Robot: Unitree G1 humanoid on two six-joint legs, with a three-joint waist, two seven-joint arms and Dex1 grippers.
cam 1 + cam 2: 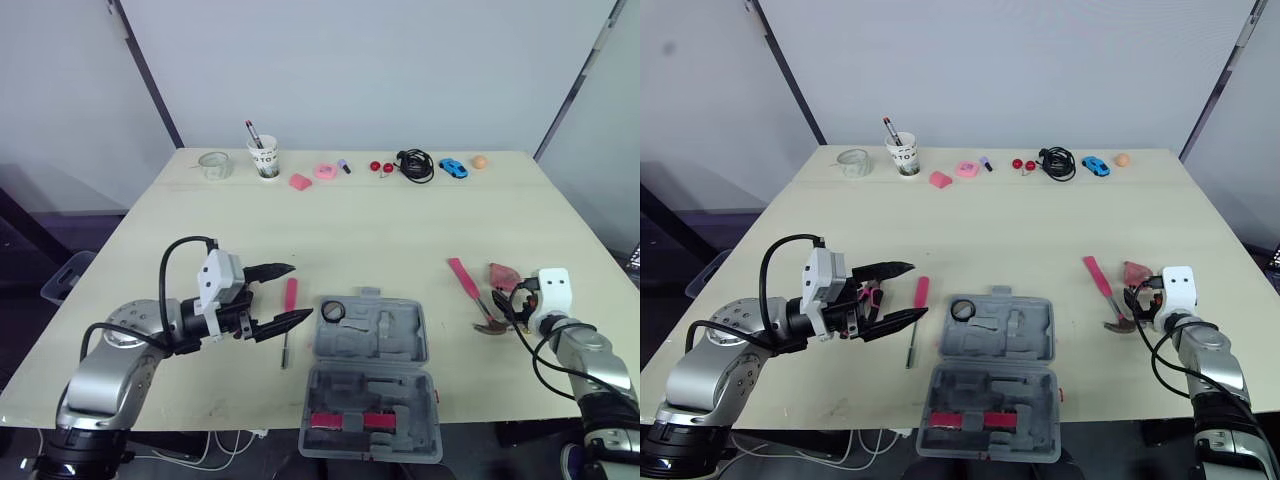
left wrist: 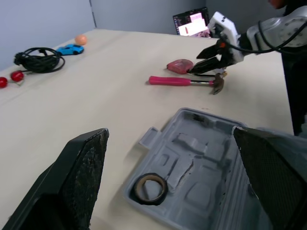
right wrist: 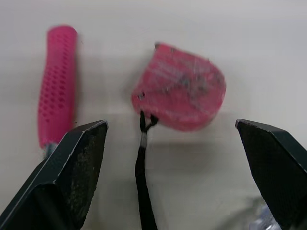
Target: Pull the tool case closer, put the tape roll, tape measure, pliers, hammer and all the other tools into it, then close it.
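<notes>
The grey tool case [image 1: 372, 372] lies open at the table's front edge, with a black tape roll [image 1: 333, 310] in its far left recess. A pink-handled screwdriver [image 1: 289, 300] lies just left of the case. My left gripper [image 1: 298, 292] hovers open beside the screwdriver, with nothing between its fingers. A pink-handled tool [image 1: 872, 296] is partly hidden behind it. The pink hammer [image 1: 466, 283] and the pink tape measure [image 3: 184, 93] lie to the right of the case. My right gripper [image 1: 505, 300] is open, aimed at the tape measure, with the measure's black strap [image 3: 143, 172] running between the fingers.
Along the table's far edge stand a clear tape ring [image 1: 215, 165], a cup with pens [image 1: 264, 158], pink bits [image 1: 325, 170], red balls [image 1: 380, 166], a black cable [image 1: 415, 165], a blue toy car [image 1: 453, 168] and an orange ball [image 1: 480, 161].
</notes>
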